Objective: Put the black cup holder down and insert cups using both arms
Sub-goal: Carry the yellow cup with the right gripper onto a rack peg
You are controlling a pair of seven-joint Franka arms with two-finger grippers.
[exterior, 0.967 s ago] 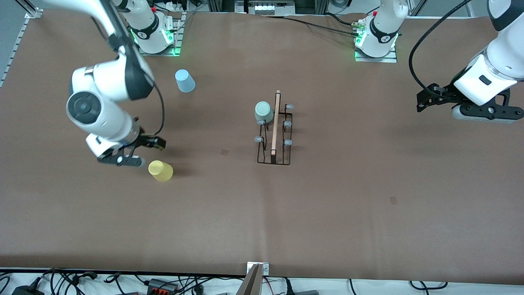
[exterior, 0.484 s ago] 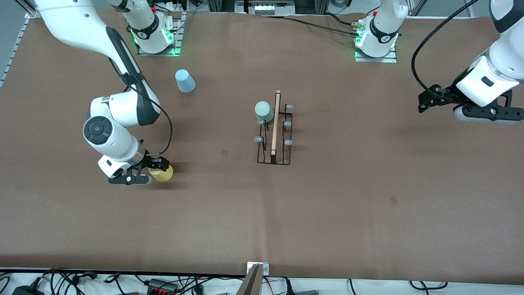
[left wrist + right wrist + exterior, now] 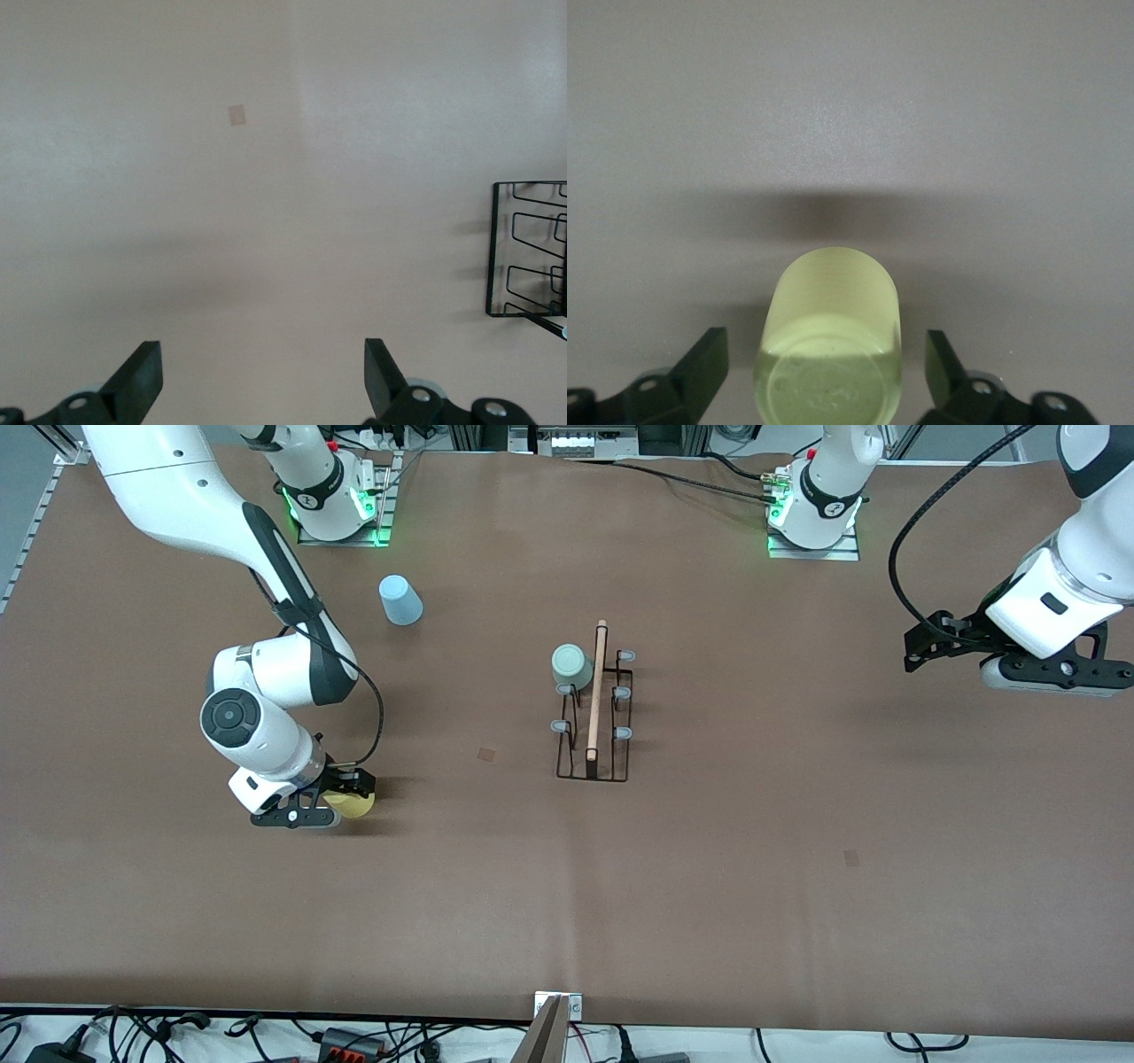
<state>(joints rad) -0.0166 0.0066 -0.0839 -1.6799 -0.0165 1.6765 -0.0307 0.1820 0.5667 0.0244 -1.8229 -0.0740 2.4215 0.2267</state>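
A robotics lab. Two white jointed robot arms [image 3: 266, 717] [image 3: 1063, 593] stand bolted on metal base plates with green indicator lights [image 3: 337, 527] at a long table covered in plain brown matting [image 3: 709, 886]. Black cables [image 3: 691, 474] run from the bases. Aluminium framing [image 3: 40, 518] edges the table, and tangled power leads and plugs [image 3: 354, 1038] lie along the near rim.

Black cup holder [image 3: 594, 708] stands mid-counter, wooden rod on top, a pale green cup [image 3: 571, 666] upturned on one prong; yellow cup [image 3: 354, 804] stands upside down toward the right arm's end; light blue cup [image 3: 400, 600] sits nearer the bases' edge.
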